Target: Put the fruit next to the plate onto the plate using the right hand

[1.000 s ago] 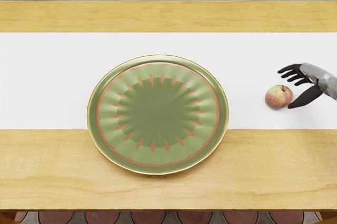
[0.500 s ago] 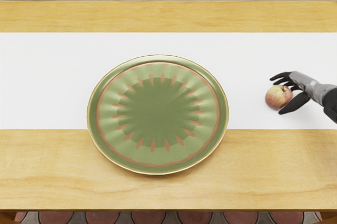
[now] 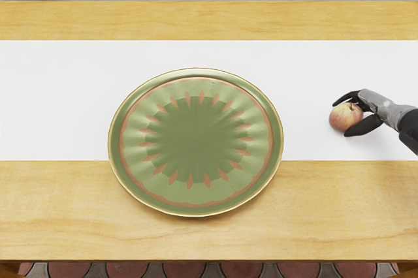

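Closing further since the earlier frames, the right robot hand [image 3: 371,108] had drawn thumb and fingers in against the apple [image 3: 344,117]. Left to right: the green plate [image 3: 196,142] lay mid-bench [image 3: 65,213]. The apple sat on the white runner [image 3: 65,95], well apart from the plate's right rim. The right robot hand gripped it from the right.

Right hand [image 3: 367,109]: slim black fingers [image 3: 345,98], grey metallic jointed knuckles and wrist, darker grey forearm [image 3: 411,125]
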`<state>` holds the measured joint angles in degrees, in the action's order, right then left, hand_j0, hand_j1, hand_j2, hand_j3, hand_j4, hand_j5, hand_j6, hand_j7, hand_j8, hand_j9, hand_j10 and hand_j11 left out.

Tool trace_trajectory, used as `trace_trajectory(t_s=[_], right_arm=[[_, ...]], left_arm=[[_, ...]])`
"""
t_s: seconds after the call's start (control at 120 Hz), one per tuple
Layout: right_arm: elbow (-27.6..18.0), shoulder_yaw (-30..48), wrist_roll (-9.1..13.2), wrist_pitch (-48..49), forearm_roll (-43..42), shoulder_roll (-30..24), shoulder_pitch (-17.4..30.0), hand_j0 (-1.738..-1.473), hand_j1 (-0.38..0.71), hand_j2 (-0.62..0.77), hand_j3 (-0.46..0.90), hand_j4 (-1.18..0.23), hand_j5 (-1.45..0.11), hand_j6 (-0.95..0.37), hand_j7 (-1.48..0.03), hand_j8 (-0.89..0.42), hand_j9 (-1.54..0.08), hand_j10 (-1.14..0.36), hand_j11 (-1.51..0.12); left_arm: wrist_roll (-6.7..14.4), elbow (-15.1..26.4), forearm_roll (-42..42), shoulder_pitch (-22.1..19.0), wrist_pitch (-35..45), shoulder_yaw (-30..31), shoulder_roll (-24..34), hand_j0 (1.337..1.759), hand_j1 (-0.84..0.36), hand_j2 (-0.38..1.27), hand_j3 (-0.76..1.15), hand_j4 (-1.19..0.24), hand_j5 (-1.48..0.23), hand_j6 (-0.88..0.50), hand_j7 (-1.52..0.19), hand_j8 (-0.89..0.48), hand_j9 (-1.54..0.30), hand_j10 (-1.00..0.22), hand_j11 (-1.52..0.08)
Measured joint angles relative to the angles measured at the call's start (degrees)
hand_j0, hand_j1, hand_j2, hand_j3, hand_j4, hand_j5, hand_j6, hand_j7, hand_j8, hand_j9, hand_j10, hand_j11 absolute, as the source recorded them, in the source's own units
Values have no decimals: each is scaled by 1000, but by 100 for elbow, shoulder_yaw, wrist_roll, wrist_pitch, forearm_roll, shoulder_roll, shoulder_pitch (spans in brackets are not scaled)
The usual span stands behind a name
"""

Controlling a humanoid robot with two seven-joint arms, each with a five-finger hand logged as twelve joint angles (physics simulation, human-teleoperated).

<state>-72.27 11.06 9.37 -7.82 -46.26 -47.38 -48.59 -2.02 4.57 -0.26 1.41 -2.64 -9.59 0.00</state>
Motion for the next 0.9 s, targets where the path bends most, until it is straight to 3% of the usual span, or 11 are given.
trace_trajectory(t_s=[0.125,0.283,0.425,0.592,0.9], right_arm=[[-3,6,11,66,49,-10,-16,-1656,202,61,0,-504,-672,-393,-681,-425,-674,-211,-591],[-24,45,29,344,216,-82,-49,-1654,253,116,0,-407,-803,-298,-795,-329,-791,-102,-630],[-59,69,29,866,701,-341,-244,-1652,275,136,0,-345,-883,-250,-854,-277,-869,-377,-779],[-82,387,38,1759,1334,-563,-358,-1650,291,147,0,-305,-934,-216,-890,-240,-914,-547,-874],[-671,783,53,2789,2566,-734,-855,-1651,297,153,1,-272,-989,-191,-924,-208,-979,-518,-962]], left_arm=[[0,0,0,0,0,-1,0,1658,53,50,0,-247,-321,-247,-321,-247,-321,-247,-321],[-1,0,1,0,0,-2,0,1658,53,50,0,-247,-321,-247,-321,-247,-321,-247,-321],[-1,0,1,0,0,-2,0,1658,53,50,0,-247,-321,-247,-321,-247,-321,-247,-321],[-1,0,1,0,0,-2,0,1658,53,50,0,-247,-321,-247,-321,-247,-321,-247,-321],[-1,1,1,0,0,-3,0,1658,53,50,-1,-247,-321,-247,-321,-247,-321,-247,-321]])
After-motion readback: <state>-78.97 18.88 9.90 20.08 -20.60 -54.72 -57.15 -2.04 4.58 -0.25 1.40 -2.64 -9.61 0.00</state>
